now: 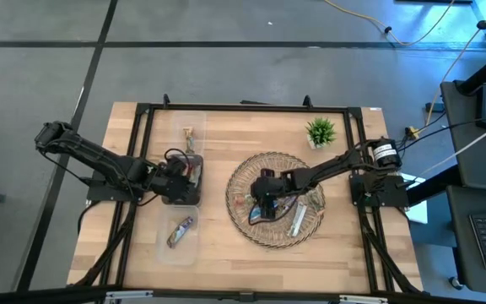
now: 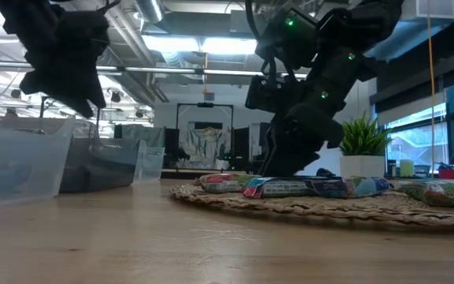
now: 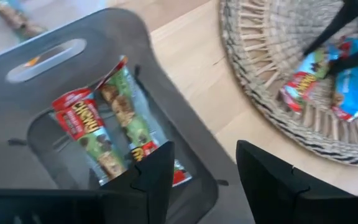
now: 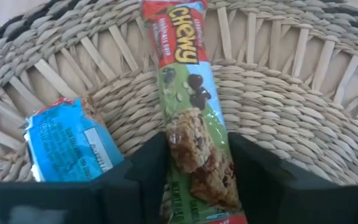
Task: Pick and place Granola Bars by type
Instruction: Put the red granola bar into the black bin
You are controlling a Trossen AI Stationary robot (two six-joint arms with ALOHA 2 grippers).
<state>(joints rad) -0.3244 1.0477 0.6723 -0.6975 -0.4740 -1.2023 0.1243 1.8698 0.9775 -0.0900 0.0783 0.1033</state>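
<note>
Woven tray (image 1: pixel 245 173) sits mid-table with bars left in it. Right gripper (image 4: pixel 197 177) is down in it, fingers closing on a green bar (image 4: pixel 188 81). Left gripper (image 3: pixel 197 177) hangs open over the grey bin (image 3: pixel 114 46), two bars (image 3: pixel 114 115) inside.

A pale wooden table (image 1: pixel 226 245) with a black frame along its edges carries a round woven tray (image 1: pixel 241 173) near the middle, a small potted plant (image 1: pixel 320 133) beyond it, and three bins in a row on the left: clear (image 1: pixel 191 133), dark (image 1: pixel 184 199), clear (image 1: pixel 169 252)
</note>
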